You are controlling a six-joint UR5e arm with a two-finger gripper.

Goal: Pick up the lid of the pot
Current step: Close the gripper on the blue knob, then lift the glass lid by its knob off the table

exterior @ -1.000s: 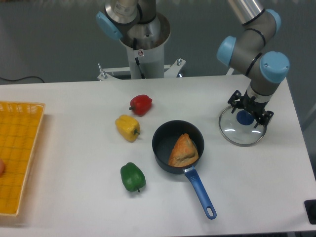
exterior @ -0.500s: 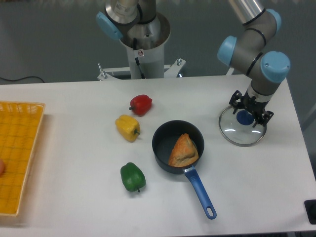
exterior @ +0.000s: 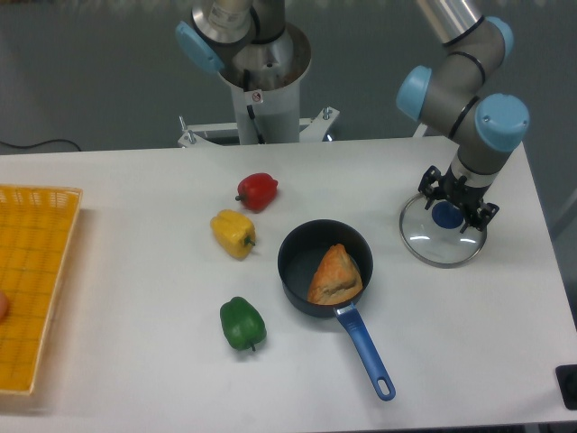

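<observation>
Nearest, a blue handle (exterior: 364, 348), slanting down and rightward in view from a black pan (exterior: 290, 263). Cut off at the right edge, a black object (exterior: 568, 386). Left of the handle, a green pepper (exterior: 242, 323). Along the left edge, a yellow bin (exterior: 41, 271), with a reddish round thing (exterior: 3, 305) partly in view. Inside the pan, a brown piece (exterior: 335, 276) toward the right side. Farther right, apart from the pan, the clear lid (exterior: 440, 258), flat on the table (exterior: 171, 397), blue knob (exterior: 444, 215) up. Directly over the lid, the gripper (exterior: 458, 200), with jaws spread; contact with the knob impossible to tell. Beyond the pan, leftward, a yellow pepper (exterior: 234, 234); farther back, a red pepper (exterior: 257, 191).
</observation>
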